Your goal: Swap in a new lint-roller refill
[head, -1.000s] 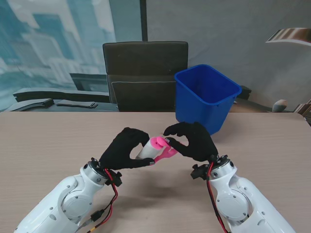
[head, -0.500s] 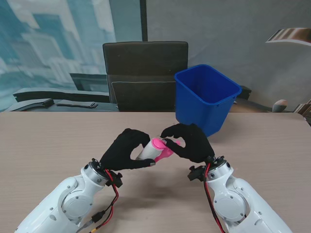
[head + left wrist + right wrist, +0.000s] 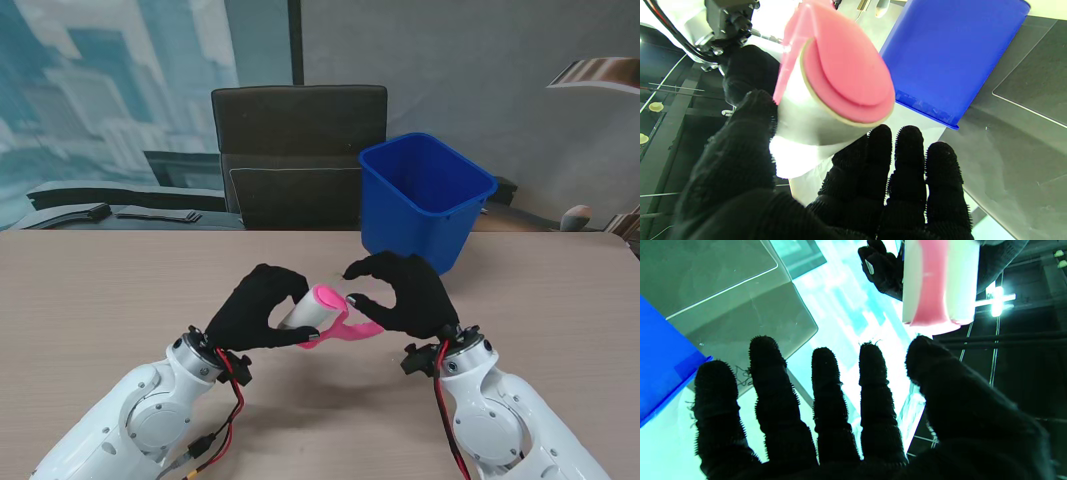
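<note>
Lint roller (image 3: 318, 310): white roll with pink end cap and pink handle, held above the table.
Left hand (image 3: 262, 308): wrapped round the roll.
Right hand (image 3: 405, 293): fingers spread, grasping nothing, just beside the handle.

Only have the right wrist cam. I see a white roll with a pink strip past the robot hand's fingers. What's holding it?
Observer: The black-gloved left robot hand grips the white lint-roller roll between thumb and fingers.
Operator: Is the right one on it?
Observer: Stand view: the right robot hand is open, arched beside the pink plastic handle, which juts from the roll toward it. Contact unclear.
Operator: Roll end?
Observer: Left wrist view shows a round pink end cap covering it.
</note>
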